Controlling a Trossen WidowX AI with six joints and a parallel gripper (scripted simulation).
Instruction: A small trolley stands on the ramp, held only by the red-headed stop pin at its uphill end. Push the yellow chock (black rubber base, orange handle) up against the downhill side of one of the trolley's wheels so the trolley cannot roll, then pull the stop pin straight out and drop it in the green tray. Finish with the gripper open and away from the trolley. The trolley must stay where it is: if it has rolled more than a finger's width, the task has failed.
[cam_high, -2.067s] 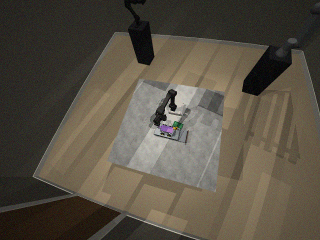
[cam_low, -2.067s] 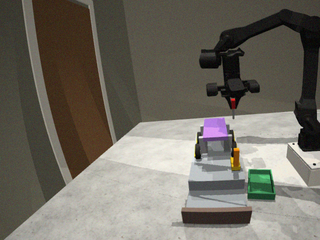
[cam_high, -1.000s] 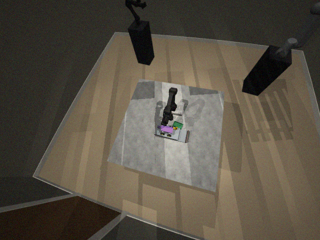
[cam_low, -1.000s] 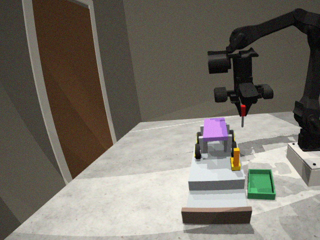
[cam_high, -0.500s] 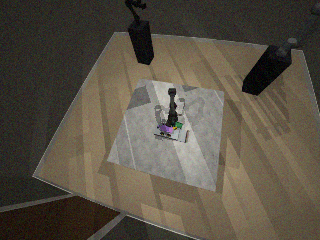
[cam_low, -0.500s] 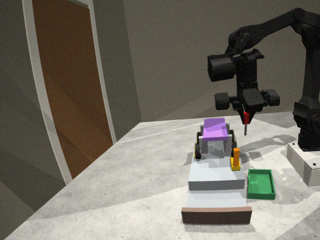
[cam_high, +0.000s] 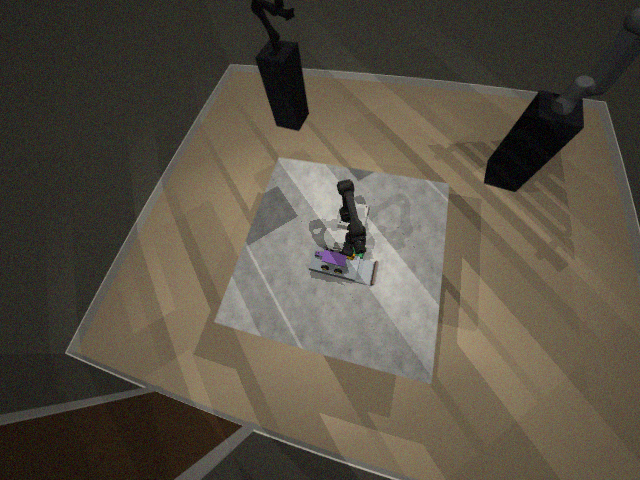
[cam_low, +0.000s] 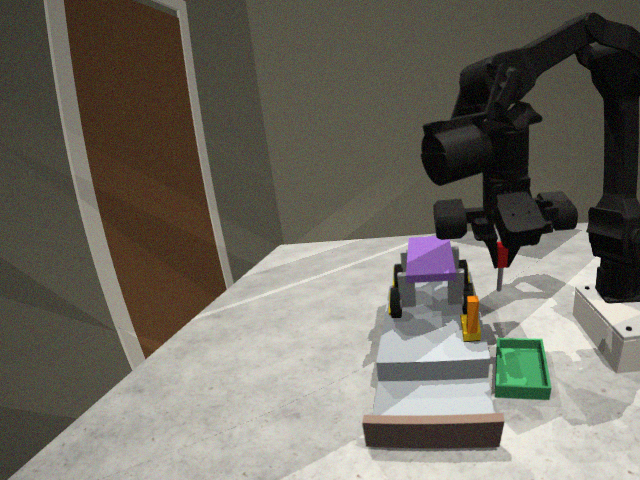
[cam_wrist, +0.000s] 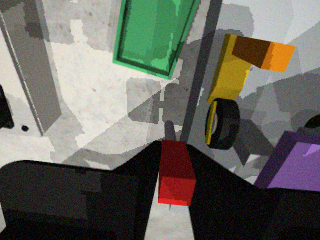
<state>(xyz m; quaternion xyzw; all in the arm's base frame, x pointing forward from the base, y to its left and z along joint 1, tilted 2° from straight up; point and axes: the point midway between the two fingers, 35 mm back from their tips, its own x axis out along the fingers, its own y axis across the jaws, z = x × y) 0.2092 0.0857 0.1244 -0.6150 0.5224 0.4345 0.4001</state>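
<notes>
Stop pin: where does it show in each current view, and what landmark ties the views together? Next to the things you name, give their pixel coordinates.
Top: the stop pin can't be made out; the arm covers that spot.
Exterior: right of centre, red head in the gripper (cam_low: 502, 263) (cam_wrist: 176, 172), shaft down.
Wrist: stop pin (cam_low: 502, 254) (cam_wrist: 176, 167) at lower centre, between the fingers.
Shared landmark: the trolley's purple top (cam_high: 333, 257) (cam_low: 430, 258) (cam_wrist: 300, 167).

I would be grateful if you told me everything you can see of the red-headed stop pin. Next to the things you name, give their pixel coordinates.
The stop pin (cam_low: 502, 254) (cam_wrist: 176, 172) has a red, block-shaped head and a thin grey shaft, apparently metal. It hangs roughly upright in mid-air, shaft down, its head clamped between the black gripper's (cam_low: 501, 263) (cam_wrist: 175, 175) fingers, beside the ramp.
</notes>
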